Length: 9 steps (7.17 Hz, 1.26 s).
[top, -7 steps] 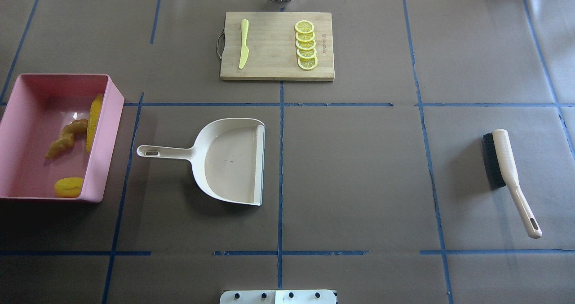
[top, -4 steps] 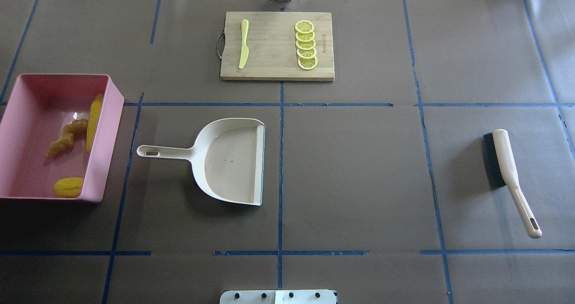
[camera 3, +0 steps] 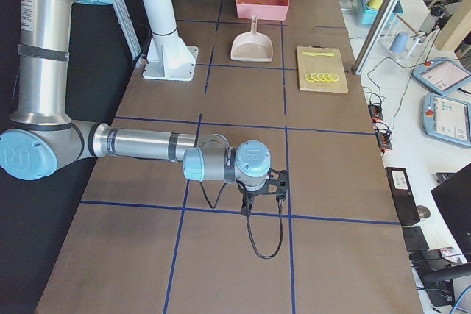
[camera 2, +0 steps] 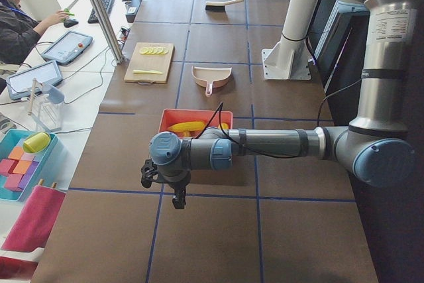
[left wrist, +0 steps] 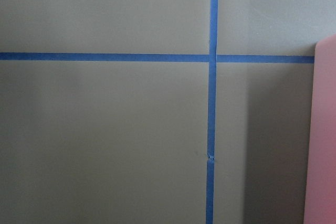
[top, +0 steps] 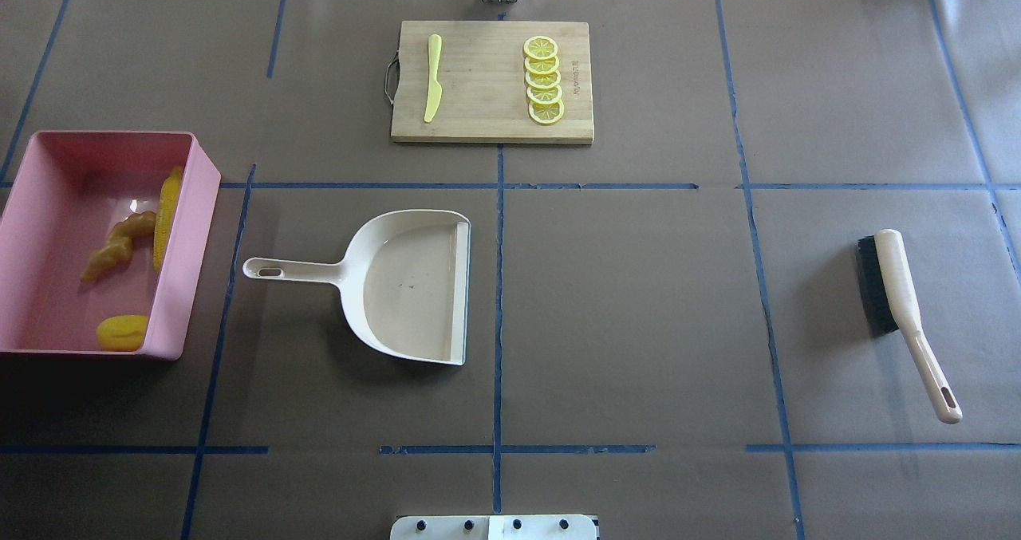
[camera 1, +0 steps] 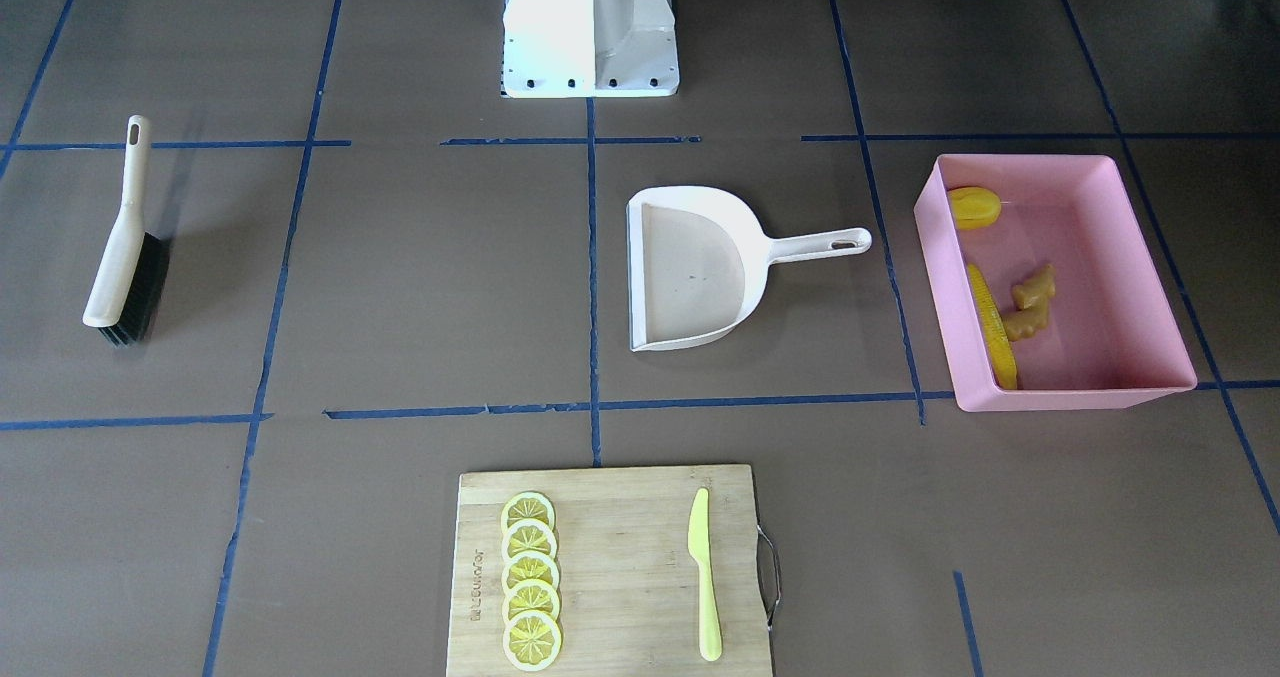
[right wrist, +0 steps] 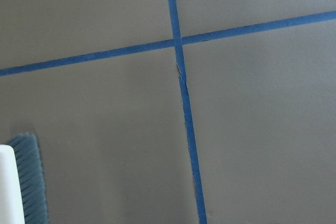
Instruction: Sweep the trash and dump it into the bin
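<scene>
corn cob [top: 167, 217], ginger [top: 118, 245], fruit [top: 122, 333] in bin [top: 187, 261]

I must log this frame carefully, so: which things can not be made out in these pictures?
Left gripper: seen only in exterior left view, dark and small; open or shut unclear.
Right gripper: likewise, only in exterior right view.
Bin: left wrist view's right edge cuts off all but one wall.
Brush: right wrist view's left edge cuts most off.

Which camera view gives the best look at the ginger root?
Overhead exterior: the ginger root lies whole and unobstructed on the floor of the pink bin. The front-facing view shows it too, but smaller. In both side views it cannot be made out, and neither wrist view shows it.
</scene>
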### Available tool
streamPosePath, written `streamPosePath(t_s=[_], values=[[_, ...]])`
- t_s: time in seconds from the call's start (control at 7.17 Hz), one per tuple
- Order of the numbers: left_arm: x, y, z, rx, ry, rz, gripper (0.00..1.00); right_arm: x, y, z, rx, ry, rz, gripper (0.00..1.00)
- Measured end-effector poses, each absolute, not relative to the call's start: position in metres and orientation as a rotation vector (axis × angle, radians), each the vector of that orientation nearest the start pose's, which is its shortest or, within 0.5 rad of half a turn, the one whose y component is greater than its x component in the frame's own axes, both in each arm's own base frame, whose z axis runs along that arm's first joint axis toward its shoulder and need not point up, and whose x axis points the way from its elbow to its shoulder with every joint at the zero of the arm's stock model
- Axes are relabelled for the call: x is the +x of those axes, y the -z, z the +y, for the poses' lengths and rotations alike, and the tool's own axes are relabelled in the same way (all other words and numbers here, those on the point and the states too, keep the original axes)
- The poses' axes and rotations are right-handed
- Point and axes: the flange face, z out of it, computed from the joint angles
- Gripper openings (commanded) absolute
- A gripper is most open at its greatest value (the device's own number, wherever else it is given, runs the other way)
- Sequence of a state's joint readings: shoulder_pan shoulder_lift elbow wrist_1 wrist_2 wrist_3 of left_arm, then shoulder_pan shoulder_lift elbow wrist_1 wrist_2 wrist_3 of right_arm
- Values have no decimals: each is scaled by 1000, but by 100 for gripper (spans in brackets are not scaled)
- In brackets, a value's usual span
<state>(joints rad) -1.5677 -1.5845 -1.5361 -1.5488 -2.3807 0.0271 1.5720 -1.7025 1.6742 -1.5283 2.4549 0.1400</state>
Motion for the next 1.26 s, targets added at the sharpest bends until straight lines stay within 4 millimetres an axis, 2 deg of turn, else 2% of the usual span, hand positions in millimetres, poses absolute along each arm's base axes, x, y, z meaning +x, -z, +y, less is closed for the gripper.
streamPosePath(t_s=[0.28, 0.56, 1.26], values=[[-60, -667, -497, -27, -13, 810, 100, 79, -655, -440, -34, -106, -863, 100], [-60, -666, -498, -25, -14, 810, 100, 91, -652, -445, -9, -105, -821, 100], [-60, -661, -503, -16, -17, 809, 100, 94, -652, -446, -2, -105, -810, 100]])
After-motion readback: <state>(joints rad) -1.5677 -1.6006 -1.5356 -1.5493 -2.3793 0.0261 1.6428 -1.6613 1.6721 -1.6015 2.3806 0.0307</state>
